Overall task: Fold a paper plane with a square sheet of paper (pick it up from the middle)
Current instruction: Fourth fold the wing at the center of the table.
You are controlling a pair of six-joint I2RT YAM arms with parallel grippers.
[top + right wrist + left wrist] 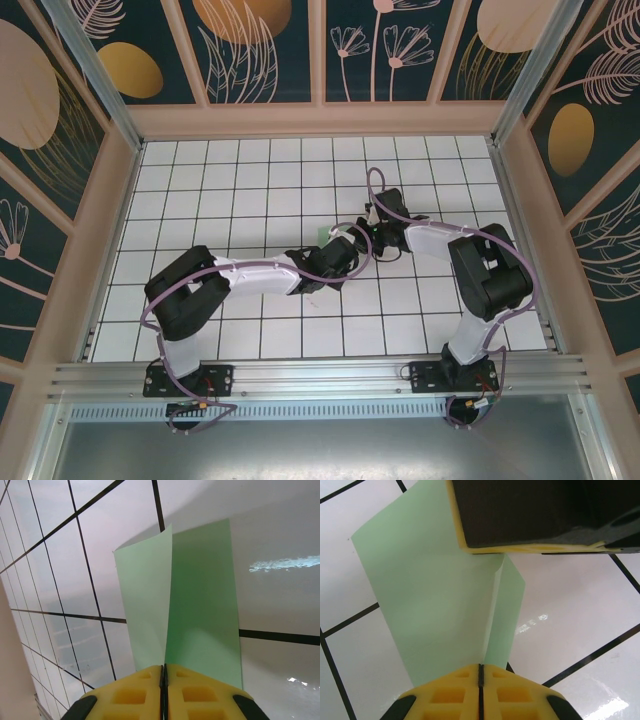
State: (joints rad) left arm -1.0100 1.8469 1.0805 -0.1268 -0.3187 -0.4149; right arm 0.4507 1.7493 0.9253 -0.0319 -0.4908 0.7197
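The square sheet of paper (430, 595) is pale mint green and bent into a V along a centre crease, standing up off the white grid table (580, 610). In the left wrist view my left gripper (480, 666) is shut on the crease's near end. My right gripper (530, 515) covers the crease's far end. In the right wrist view the sheet (200, 600) rises as two flaps from my right gripper (164, 667), which is shut on the fold. From above, the left gripper (338, 256) and the right gripper (374, 226) meet mid-table, and a sliver of paper (322, 233) shows behind the left one.
Black grid lines cross the white table (250, 190). Tan frame walls (110, 220) with patterned panels enclose it on the left, right and far sides. The arm bases (190, 380) sit on the metal rail at the near edge.
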